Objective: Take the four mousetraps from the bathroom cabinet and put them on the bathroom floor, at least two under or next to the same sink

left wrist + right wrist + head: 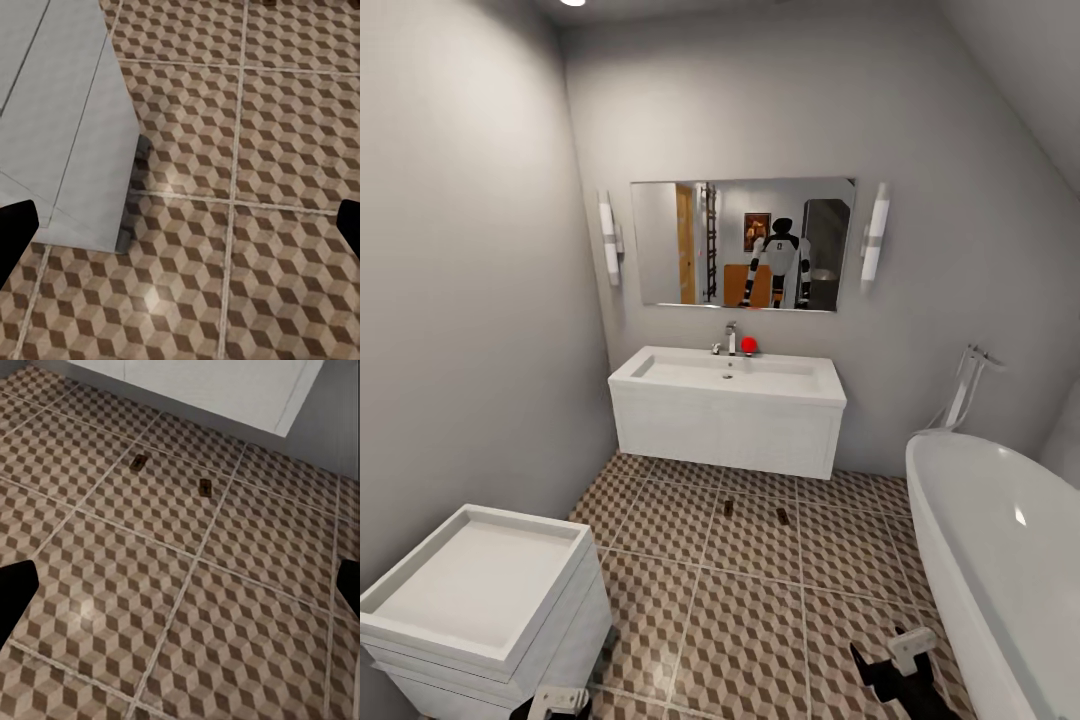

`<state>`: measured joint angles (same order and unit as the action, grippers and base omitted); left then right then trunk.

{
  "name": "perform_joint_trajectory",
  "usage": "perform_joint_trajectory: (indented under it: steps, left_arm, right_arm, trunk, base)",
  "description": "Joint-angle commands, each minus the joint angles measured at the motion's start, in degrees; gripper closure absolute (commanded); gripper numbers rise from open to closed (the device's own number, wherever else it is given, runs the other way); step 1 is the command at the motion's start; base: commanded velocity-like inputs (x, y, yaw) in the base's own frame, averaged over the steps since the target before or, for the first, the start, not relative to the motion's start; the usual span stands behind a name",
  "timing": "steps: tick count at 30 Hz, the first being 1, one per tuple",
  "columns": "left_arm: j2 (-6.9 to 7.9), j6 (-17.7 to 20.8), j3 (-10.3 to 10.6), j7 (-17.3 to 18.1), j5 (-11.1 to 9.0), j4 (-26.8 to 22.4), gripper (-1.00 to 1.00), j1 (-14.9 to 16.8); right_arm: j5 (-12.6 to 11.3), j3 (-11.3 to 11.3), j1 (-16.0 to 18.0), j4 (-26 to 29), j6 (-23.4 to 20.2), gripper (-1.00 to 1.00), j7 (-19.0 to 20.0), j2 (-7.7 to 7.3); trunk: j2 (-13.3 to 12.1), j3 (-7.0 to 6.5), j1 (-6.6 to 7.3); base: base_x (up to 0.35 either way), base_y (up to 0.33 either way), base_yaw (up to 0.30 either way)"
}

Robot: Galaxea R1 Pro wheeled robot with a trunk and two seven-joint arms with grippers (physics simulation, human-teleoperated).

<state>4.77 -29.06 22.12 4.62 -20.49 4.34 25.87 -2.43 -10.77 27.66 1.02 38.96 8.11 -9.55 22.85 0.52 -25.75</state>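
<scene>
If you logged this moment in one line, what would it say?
mousetraps on floor: two | before sink | left fingers apart, empty | right fingers apart, empty

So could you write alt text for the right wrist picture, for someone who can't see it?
Two small mousetraps lie apart on the cube-patterned bathroom floor, a little way in front of the white sink's boxy front. Dark tips of the open right hand show at both edges.

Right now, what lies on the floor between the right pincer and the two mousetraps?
Only bare bathroom floor lies between right pincer and two mousetraps, per right wrist view.
</scene>
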Motion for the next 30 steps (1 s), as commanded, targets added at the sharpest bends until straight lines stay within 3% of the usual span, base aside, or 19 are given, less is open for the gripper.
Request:
perform_joint_trajectory:
  steps: [1, 8, 30]
  left_arm:
    - [-0.02, -0.3, 0.3, 0.5, -0.6, 0.2, -1.00, 0.1]
    - [-0.10, -0.3, 0.3, 0.4, -0.6, 0.2, -1.00, 0.1]
    - [-0.17, -0.3, 0.3, 0.5, -0.6, 0.2, -1.00, 0.1]
  right_arm:
    - [-0.3, -0.2, 0.0, 0.0, 0.1, -1.00, 0.0, 0.07]
    - [-0.3, -0.1, 0.0, 0.0, 0.1, -1.00, -4.6, 0.78]
    - [-0.3, -0.1, 0.0, -0.1, 0.1, -1.00, -5.4, 1.19]
  trunk:
    - [0.1, 0.06, -0.03]
    - [0.1, 0.06, -0.03]
    - [0.1, 0.06, -0.03]
  base:
    - [0.000, 0.000, 0.005]
    - [0.000, 0.000, 0.179]
    - [-0.004, 0.000, 0.285]
